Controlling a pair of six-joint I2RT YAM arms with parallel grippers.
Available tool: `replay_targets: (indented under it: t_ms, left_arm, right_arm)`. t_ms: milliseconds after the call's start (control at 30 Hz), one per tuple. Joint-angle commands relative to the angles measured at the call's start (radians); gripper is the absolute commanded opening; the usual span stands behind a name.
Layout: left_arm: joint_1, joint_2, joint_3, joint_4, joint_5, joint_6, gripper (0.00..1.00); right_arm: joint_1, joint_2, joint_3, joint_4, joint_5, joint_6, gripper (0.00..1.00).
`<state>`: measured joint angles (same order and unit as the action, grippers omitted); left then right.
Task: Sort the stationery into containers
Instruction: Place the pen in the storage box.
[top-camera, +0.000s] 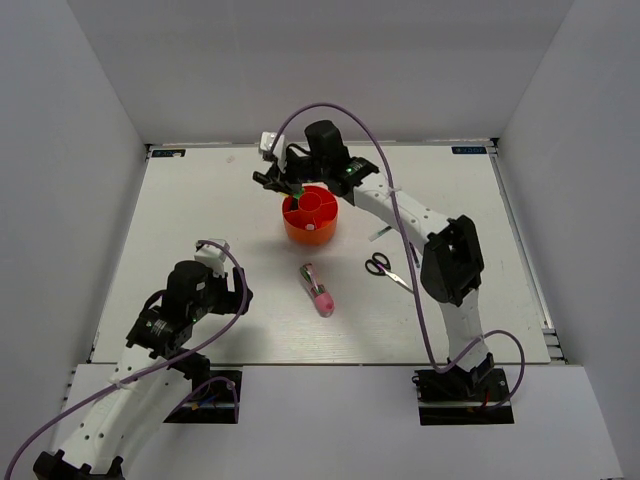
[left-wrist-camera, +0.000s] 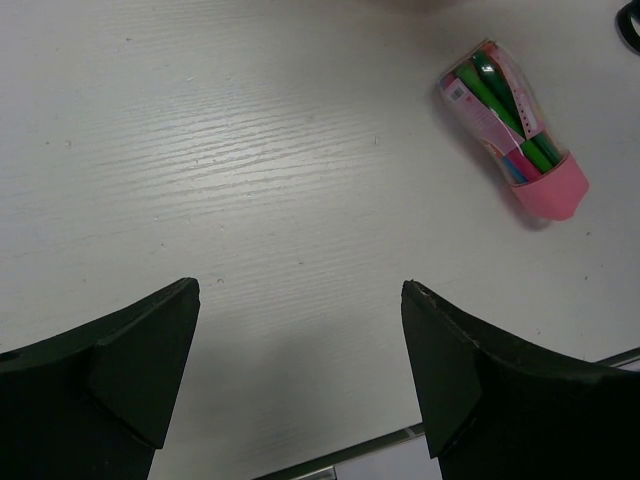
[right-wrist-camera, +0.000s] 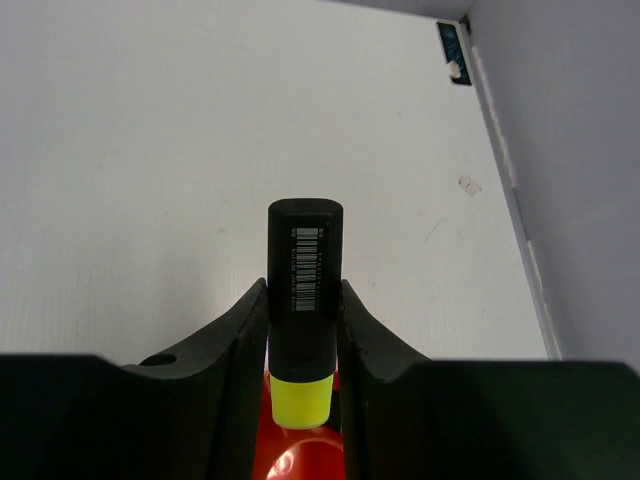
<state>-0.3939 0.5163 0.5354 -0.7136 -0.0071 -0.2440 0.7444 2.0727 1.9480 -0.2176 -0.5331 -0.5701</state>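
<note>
Far centre of the table (top-camera: 200, 200): round orange-red organiser (top-camera: 310, 216), central cup ringed by divided compartments, standing upright.

Directly above its far-left rim: right gripper (top-camera: 291, 186), arm reaching out from the near-right base. Seen from the right wrist: right gripper (right-wrist-camera: 305, 300) clamped tight on the yellow highlighter (right-wrist-camera: 305, 330), both fingers (right-wrist-camera: 240, 330) pressed against the black cap. Cap end with the barcode label poking out beyond the fingertips, yellow end pointing down at the organiser. Orange-red of the organiser (right-wrist-camera: 305, 455) just beneath the yellow end. Touching or not: cannot tell. Which compartment below: cannot tell.

Near-left of the table: left gripper (top-camera: 240, 296), low over the surface and well apart from the organiser. From the left wrist: left gripper (left-wrist-camera: 300, 370) spread wide, only bare white tabletop between the two dark fingers (left-wrist-camera: 140, 350).

Centre of the table, nearer than the organiser: clear pink-ended case of coloured pens, lying flat, pink end toward the near side. Same case (left-wrist-camera: 510, 130) at upper right of the left wrist view, clear casing, green inside, pink base, well apart from the fingers.

Right of that case, beside the right arm: black-handled scissors (top-camera: 385, 268), flat on the table, handles toward the left, blades pointing right and near.
</note>
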Motion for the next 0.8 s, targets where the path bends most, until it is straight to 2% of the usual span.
replay_targets:
  t_ms: [0, 100, 233, 567, 767]
  left_arm:
    - [0.004, 0.001, -0.003, -0.006, -0.014, 0.006, 0.92]
    - [0.006, -0.005, -0.005, -0.007, -0.017, 0.006, 0.92]
    - [0.006, -0.001, -0.006, -0.004, -0.01, 0.009, 0.92]
    - [0.006, 0.017, -0.005, -0.004, -0.019, 0.009, 0.92]
    - [0.009, 0.025, -0.005, -0.007, -0.028, 0.011, 0.92]
  right_arm:
    - [-0.049, 0.033, 0.005, 0.322, -0.084, 0.163, 0.0]
    - [-0.074, 0.087, 0.051, 0.356, -0.056, 0.268, 0.0]
    - [-0.102, 0.108, 0.025, 0.408, -0.059, 0.341, 0.0]
    - [-0.16, 0.2, 0.094, 0.377, -0.457, 0.34, 0.0]
    - [-0.168, 0.24, 0.108, 0.353, -0.582, 0.262, 0.0]
